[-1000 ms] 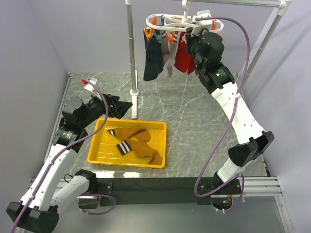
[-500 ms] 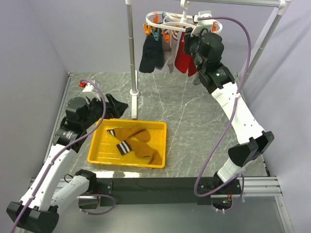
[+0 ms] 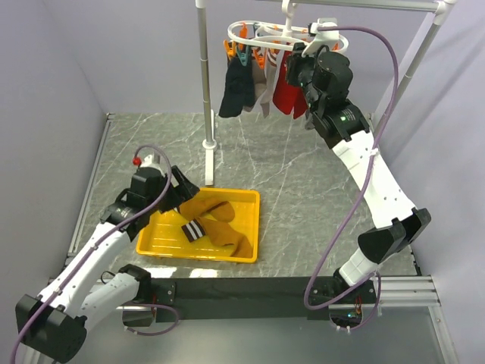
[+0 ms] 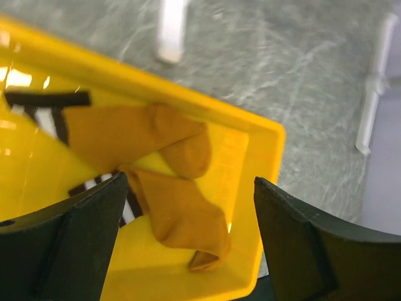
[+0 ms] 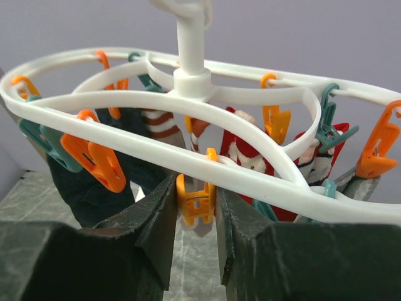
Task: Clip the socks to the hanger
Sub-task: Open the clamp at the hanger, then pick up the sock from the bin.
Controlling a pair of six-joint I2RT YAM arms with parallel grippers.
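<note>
The mustard-brown socks (image 3: pixel 211 223) with striped cuffs lie crossed in a yellow tray (image 3: pixel 250 199). My left gripper (image 3: pixel 184 195) is open and empty, hovering over the tray's far left part. In the left wrist view the socks (image 4: pixel 164 164) lie below and between its spread fingers (image 4: pixel 190 188). The white oval hanger (image 3: pixel 261 32) hangs from the top rail. My right gripper (image 3: pixel 297 54) is at its right side. In the right wrist view its jaws (image 5: pixel 196 204) are shut on an orange clip (image 5: pixel 196 199) under the hanger's ring (image 5: pixel 150 147).
A dark navy sock (image 3: pixel 236 87), a grey sock (image 3: pixel 263 92) and a red sock (image 3: pixel 286 91) hang from the hanger's clips. The white rack pole (image 3: pixel 204 83) stands on its foot (image 3: pixel 210 163) just behind the tray. Grey walls close both sides.
My left arm has come down over the tray's far left part. The hanger and hanging socks swayed slightly. The right gripper stays at the hanger.
</note>
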